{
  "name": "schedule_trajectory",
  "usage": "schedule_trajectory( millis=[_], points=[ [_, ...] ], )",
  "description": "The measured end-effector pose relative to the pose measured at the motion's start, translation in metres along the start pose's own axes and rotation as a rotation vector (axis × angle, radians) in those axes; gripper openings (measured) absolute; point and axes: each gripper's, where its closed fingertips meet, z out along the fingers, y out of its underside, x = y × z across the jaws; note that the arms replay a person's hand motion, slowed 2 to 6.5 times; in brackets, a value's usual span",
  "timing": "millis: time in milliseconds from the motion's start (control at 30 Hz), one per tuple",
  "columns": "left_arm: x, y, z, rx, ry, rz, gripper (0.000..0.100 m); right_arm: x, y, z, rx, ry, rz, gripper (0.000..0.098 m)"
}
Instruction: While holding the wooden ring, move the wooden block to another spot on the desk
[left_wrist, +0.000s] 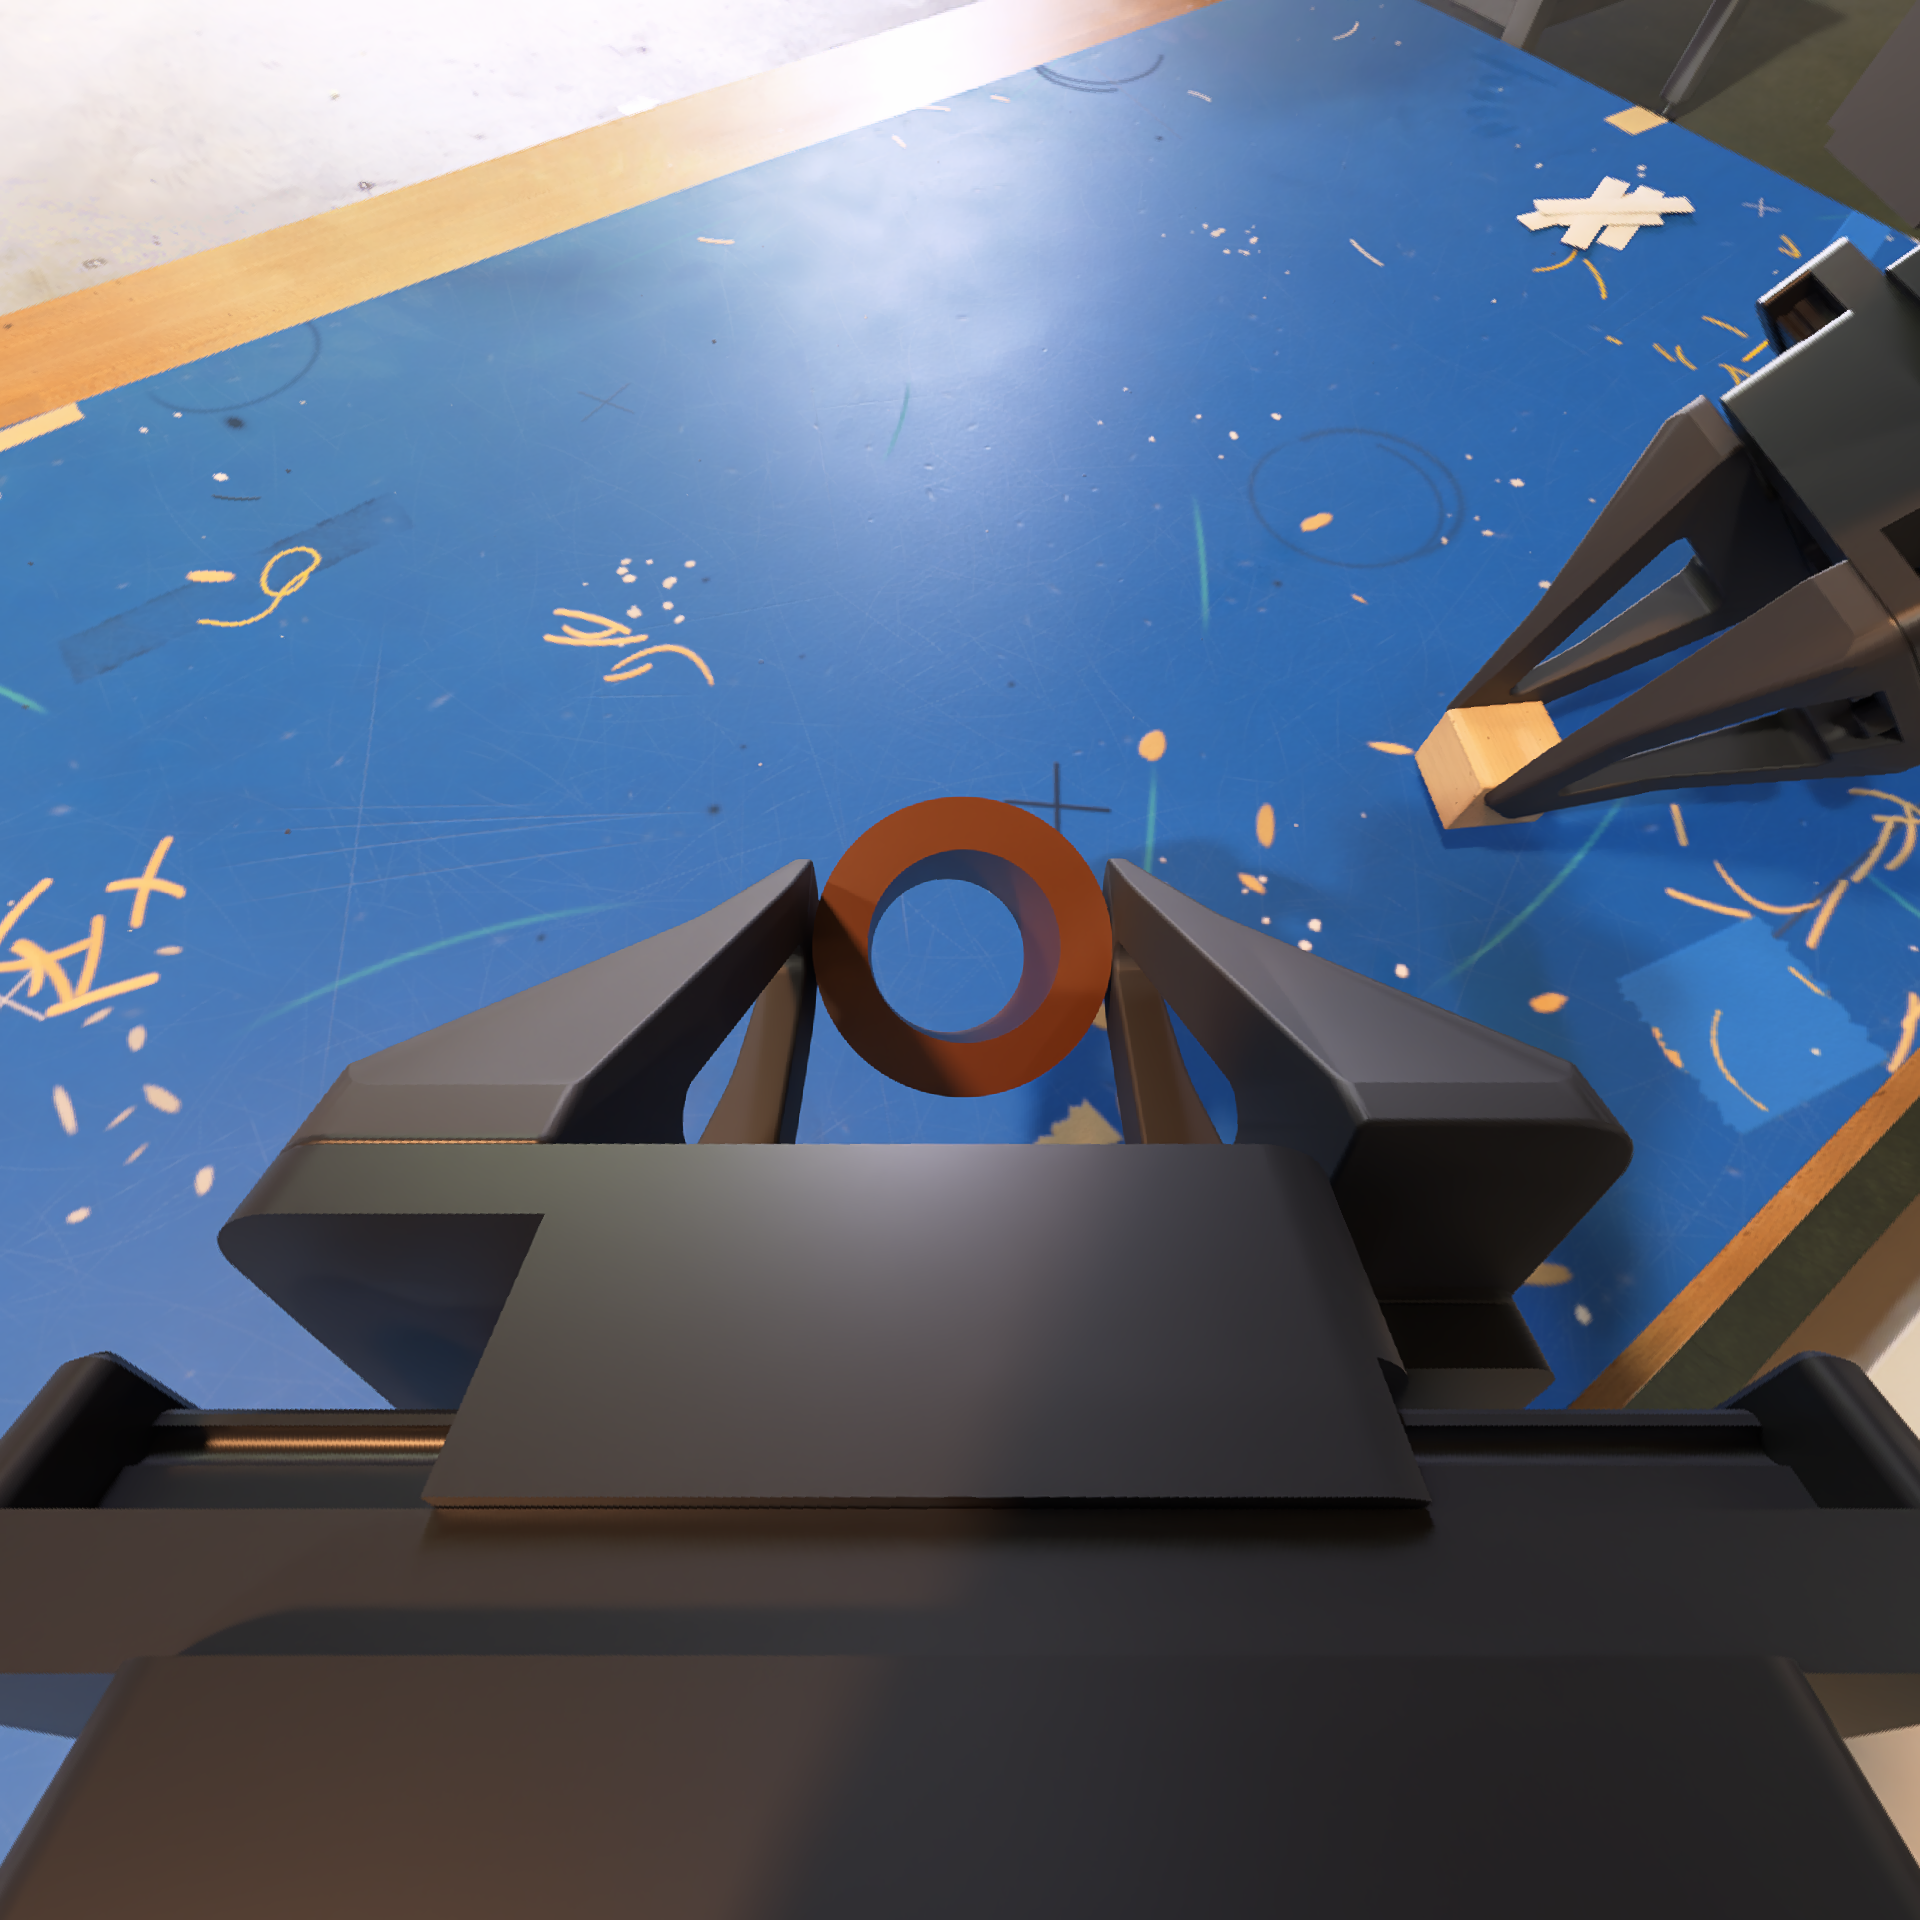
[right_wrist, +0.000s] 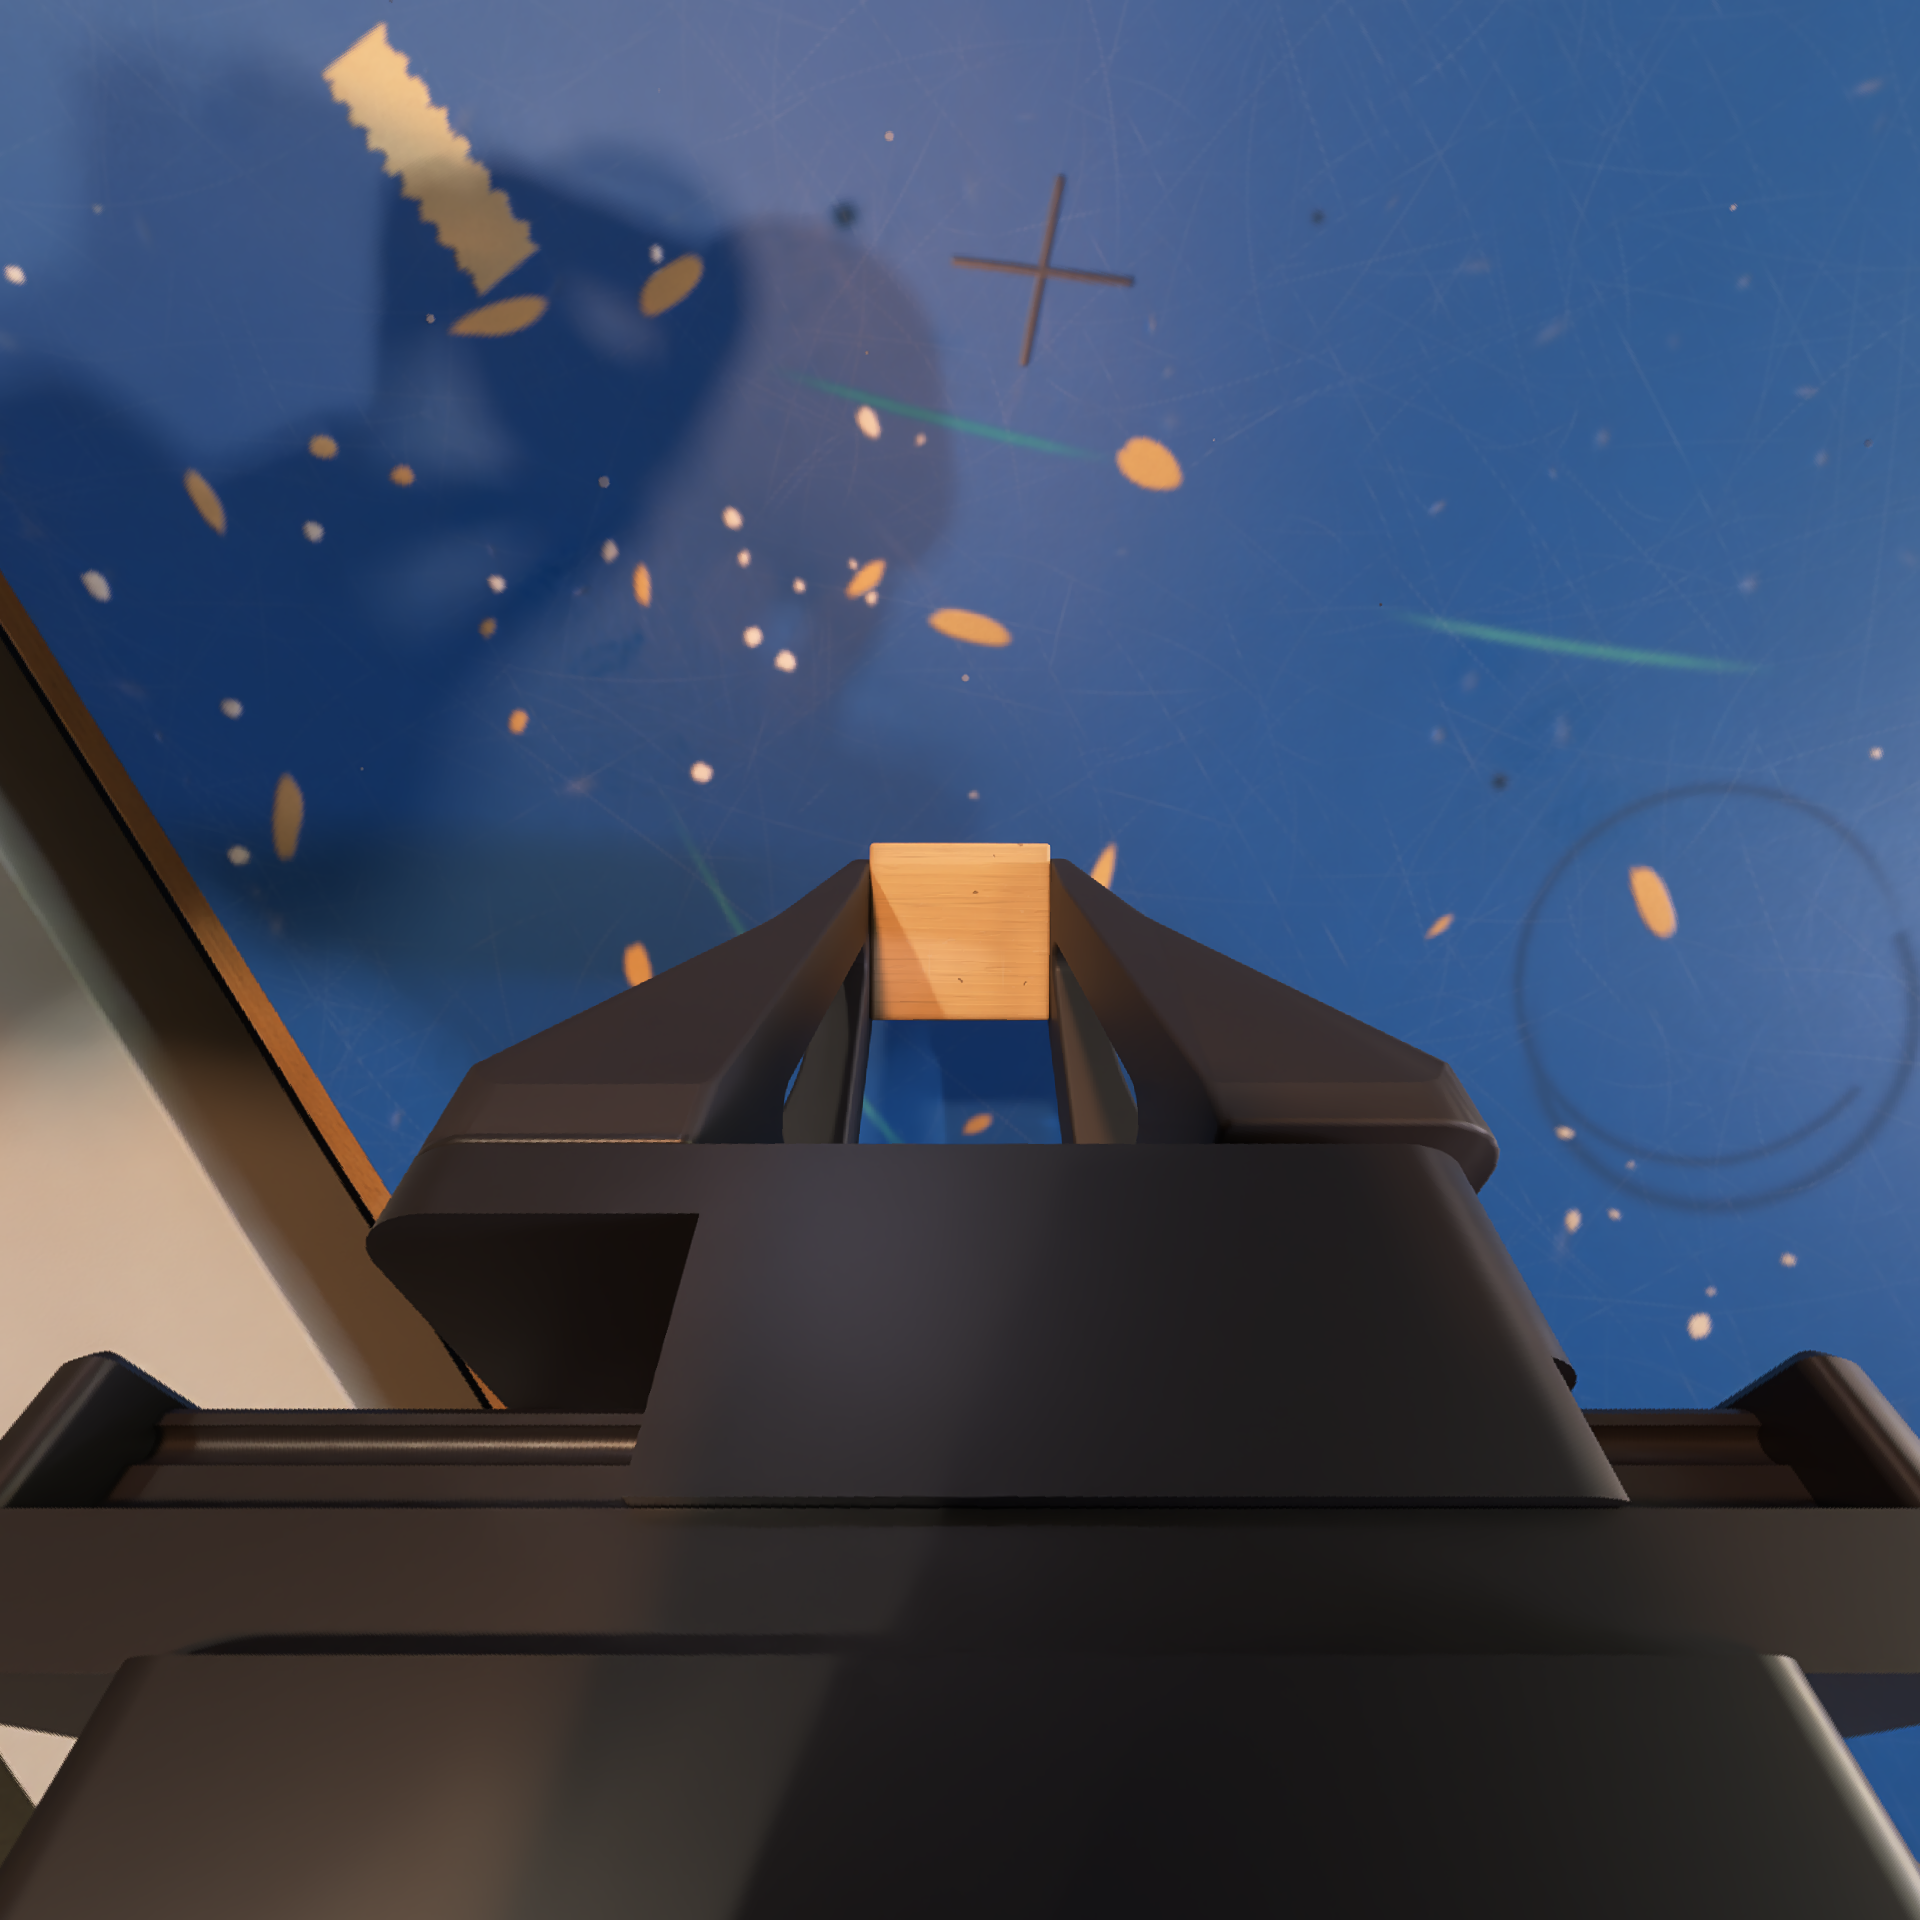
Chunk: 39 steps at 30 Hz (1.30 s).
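Observation:
My left gripper (left_wrist: 961, 914) is shut on a reddish-brown wooden ring (left_wrist: 961, 1065), held upright between the fingertips above the blue desk (left_wrist: 831, 468). My right gripper (right_wrist: 959, 894) is shut on a pale wooden block (right_wrist: 959, 930), its two fingers pressed on the block's left and right faces. In the left wrist view the right gripper (left_wrist: 1475, 748) shows at the right, angled down with the block (left_wrist: 1481, 758) at its tips, at or just above the desk surface.
The blue desk is scuffed, with orange marks, drawn circles and crosses. White crossed tape (left_wrist: 1605, 213) lies at the far right. A tan tape strip (right_wrist: 431, 156) lies ahead of the right gripper. The desk's wooden edge (right_wrist: 187, 883) runs close on its left.

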Motion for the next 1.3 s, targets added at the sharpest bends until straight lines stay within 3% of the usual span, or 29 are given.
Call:
schedule_trajectory(
  millis=[1300],
  points=[
    [0.000,0.001,0.001,-0.003,0.003,-0.001,0.046,0.002,0.000,0.008,0.046,-0.011,0.011,0.0274]
  ],
)
